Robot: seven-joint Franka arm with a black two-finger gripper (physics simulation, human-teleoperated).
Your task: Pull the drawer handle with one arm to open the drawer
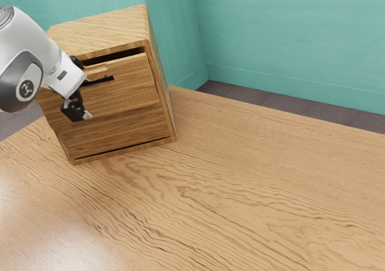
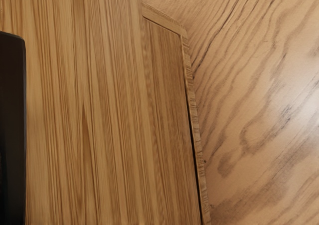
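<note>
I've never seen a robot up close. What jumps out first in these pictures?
A small wooden cabinet stands on the wooden table, at the exterior view's upper left, before teal walls. A white robot arm comes in from the left, its black gripper at the front of the top drawer, near the dark handle. A dark gap runs along that drawer's top edge.
</note>
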